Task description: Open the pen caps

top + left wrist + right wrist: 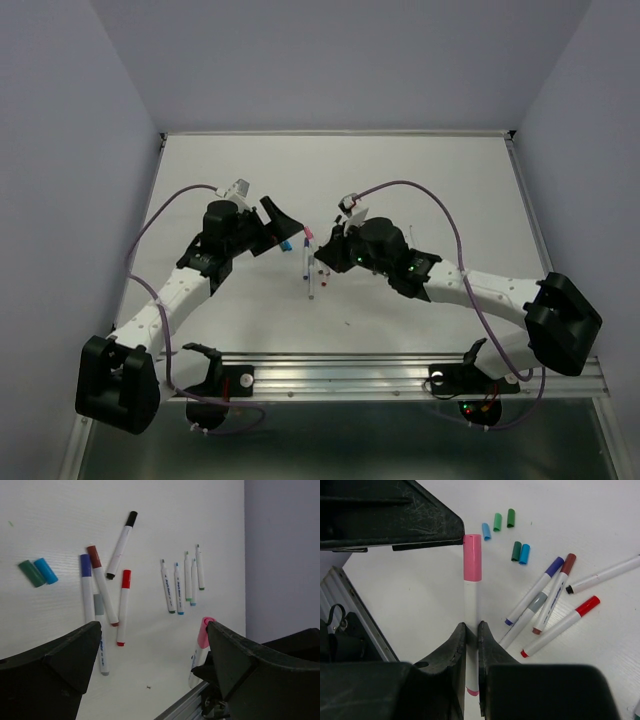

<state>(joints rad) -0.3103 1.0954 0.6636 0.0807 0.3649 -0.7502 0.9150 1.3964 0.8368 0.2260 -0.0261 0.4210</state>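
My right gripper (471, 627) is shut on the white barrel of a pink-capped pen (471, 605) and holds it above the table. Its pink cap (472, 557) points at my left gripper (152, 630), which is open wide. The cap's tip sits against one left finger (235, 655); it is not between the jaws. In the top view both grippers (283, 228) (330, 240) meet at mid-table around the pen (307, 238). Capped purple (535, 590), brown (555, 592), red (560, 626), black (605, 575) and grey pens lie on the table.
Several loose caps lie on the table: blue (486, 531), green (497, 522), dark green (510, 518), and a green and blue pair (31, 573) (46, 570). Several uncapped pens (177, 587) lie in a row. A metal rail (400, 372) runs along the near edge.
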